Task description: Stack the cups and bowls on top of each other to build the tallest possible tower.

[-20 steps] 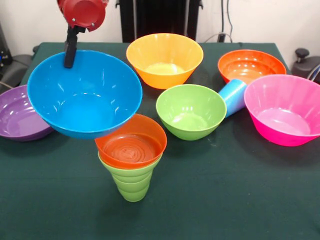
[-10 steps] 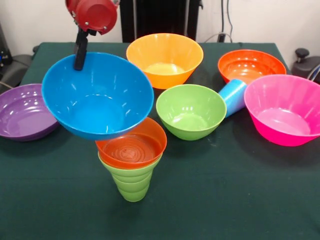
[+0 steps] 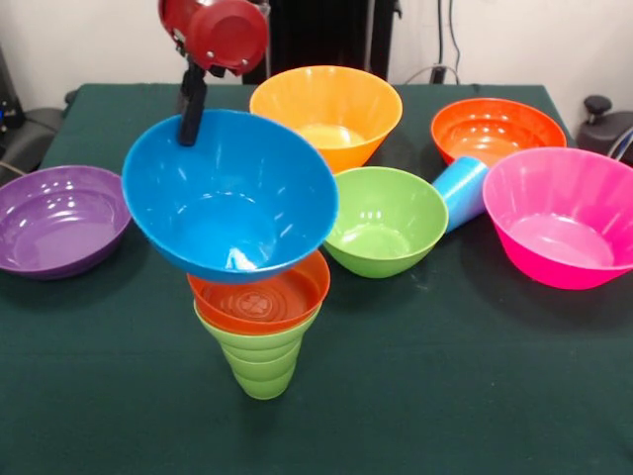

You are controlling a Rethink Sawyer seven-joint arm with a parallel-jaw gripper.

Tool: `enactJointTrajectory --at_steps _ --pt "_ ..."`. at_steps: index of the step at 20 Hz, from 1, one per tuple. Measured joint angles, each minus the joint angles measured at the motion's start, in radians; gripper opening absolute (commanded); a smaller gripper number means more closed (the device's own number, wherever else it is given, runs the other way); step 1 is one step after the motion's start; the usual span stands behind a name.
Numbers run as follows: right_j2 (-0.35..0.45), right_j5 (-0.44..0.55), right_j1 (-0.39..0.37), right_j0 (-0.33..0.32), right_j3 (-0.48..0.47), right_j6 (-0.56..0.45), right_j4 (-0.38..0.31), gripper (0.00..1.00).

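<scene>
A large blue bowl hangs in the air, tilted toward the camera, with my gripper shut on its far rim. Just below and in front of it stands a lime green cup with a small orange bowl resting in its mouth. The blue bowl overlaps the back of that orange bowl in the picture. A light blue cup lies on its side between a green bowl and a pink bowl.
A purple bowl sits at the left edge of the green-clothed table. A yellow-orange bowl and another orange bowl stand at the back.
My gripper has carried the blue bowl to the right, from beside the purple bowl to above the orange bowl on the green cup. Nothing else moved.
</scene>
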Motion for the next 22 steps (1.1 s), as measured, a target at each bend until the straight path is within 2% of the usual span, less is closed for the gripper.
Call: enactJointTrajectory --at_steps 9,14,22 --pt "0.000 -0.015 0.047 0.027 -0.002 0.000 0.000 0.00" --pt "-0.001 -0.058 0.076 0.039 -0.002 0.000 0.000 0.00" --pt "-0.001 -0.101 0.084 0.039 -0.002 0.000 0.000 0.00"
